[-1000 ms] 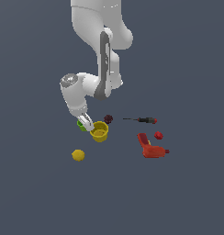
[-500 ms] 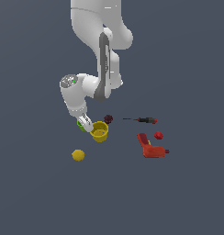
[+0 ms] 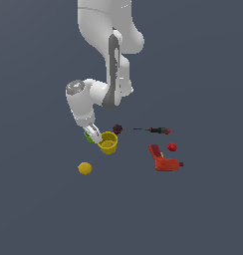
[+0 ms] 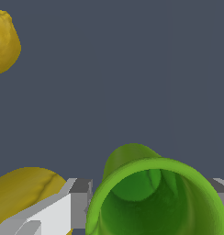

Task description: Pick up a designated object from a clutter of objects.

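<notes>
The small bright green cup (image 4: 155,202) stands with its mouth toward the wrist camera, between the two fingers of my gripper (image 4: 153,190). One grey-and-white finger (image 4: 68,209) presses on one side of its rim, and the other finger (image 4: 222,186) shows at the opposite side. In the exterior view the gripper (image 3: 93,134) is down at floor level and hides most of the green cup (image 3: 87,135). The larger yellow cup (image 3: 108,143) sits right beside it, on the exterior view's right.
A yellow ball (image 3: 84,168) lies in front of the cups. A dark maroon ball (image 3: 117,129) sits behind the yellow cup. Further to the exterior view's right are a screwdriver with a mostly black, red-ended handle (image 3: 156,130), a red ball (image 3: 172,147) and a red drill-like tool (image 3: 163,160).
The arm and gripper stay at the green cup with almost no shift. None of the other objects has moved.
</notes>
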